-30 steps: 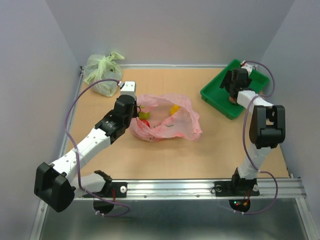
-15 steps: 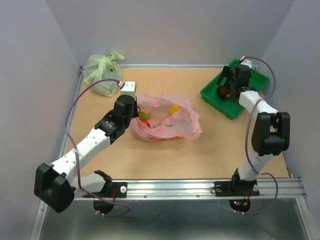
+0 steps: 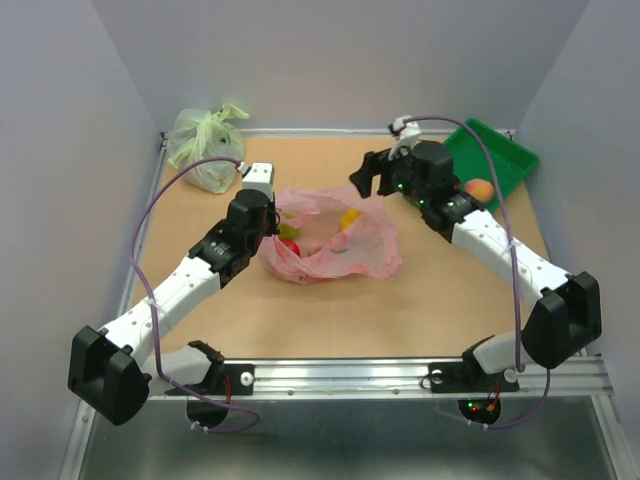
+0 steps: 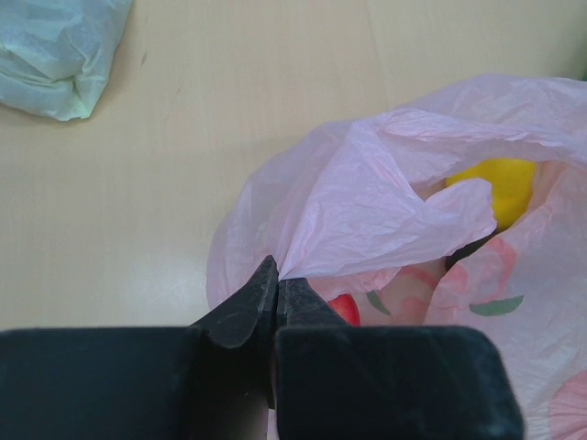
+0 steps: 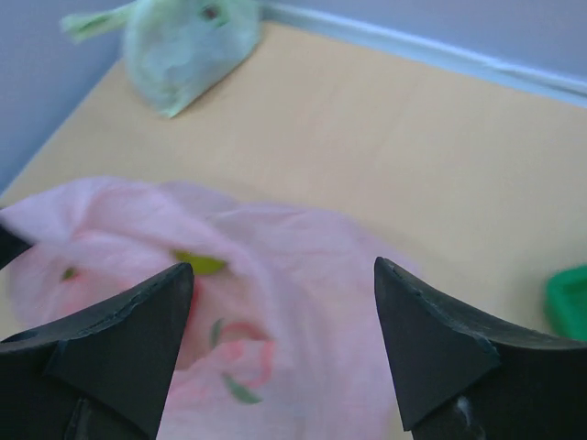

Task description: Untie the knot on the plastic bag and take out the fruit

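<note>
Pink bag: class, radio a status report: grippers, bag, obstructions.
Left gripper shut on bag rim. Right gripper open, empty, by bag. Bag open, fruit inside; one orange fruit in tray. No obstruction seen.

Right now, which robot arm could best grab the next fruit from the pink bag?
Right, probably. The right tool is open and empty, hovering close to the open pink bag. The left tool is shut on the bag's rim.

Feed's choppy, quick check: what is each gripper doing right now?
Left gripper: shut on the thin translucent pink plastic bag, pinching its edge.
Right gripper: open, holding nothing.
</note>
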`<state>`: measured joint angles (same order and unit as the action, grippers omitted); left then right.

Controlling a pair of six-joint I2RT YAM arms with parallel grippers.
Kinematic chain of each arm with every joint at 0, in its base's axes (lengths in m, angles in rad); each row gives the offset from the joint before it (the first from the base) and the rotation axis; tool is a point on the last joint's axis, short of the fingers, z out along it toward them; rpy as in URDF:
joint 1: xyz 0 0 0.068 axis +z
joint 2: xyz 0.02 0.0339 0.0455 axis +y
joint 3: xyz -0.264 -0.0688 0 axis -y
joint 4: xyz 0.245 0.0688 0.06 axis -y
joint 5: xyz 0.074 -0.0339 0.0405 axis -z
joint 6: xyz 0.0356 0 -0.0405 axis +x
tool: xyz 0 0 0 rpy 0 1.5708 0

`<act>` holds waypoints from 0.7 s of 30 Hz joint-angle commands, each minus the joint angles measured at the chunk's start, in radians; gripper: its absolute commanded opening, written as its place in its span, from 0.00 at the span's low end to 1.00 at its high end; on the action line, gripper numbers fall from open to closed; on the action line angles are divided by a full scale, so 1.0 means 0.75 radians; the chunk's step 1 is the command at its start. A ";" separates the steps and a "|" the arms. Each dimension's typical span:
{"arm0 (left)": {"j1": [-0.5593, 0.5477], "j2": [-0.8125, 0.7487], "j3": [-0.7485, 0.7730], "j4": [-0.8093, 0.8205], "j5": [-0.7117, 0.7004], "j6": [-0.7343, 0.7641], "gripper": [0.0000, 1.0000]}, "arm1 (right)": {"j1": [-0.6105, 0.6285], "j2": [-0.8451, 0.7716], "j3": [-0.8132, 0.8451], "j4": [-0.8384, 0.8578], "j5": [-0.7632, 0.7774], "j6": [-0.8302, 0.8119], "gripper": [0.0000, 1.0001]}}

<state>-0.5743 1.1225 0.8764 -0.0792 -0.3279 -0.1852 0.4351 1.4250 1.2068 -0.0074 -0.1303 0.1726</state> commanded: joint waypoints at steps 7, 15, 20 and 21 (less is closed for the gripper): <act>0.005 -0.034 -0.001 0.050 0.014 -0.003 0.00 | 0.377 0.190 -0.073 -0.084 -0.076 -0.111 0.74; 0.005 -0.042 -0.001 0.050 0.020 -0.003 0.00 | 0.377 0.327 -0.063 -0.090 0.386 -0.156 0.70; 0.003 -0.049 -0.003 0.052 0.018 -0.001 0.00 | 0.375 0.387 0.035 -0.086 0.648 -0.216 0.69; 0.003 -0.047 -0.005 0.052 0.018 0.001 0.00 | 0.375 0.393 0.048 -0.082 0.697 -0.216 0.69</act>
<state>-0.5743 1.1225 0.8764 -0.0772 -0.3138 -0.1852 0.7197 1.7096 1.1530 -0.0990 0.1623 0.0551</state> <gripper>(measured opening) 0.090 0.692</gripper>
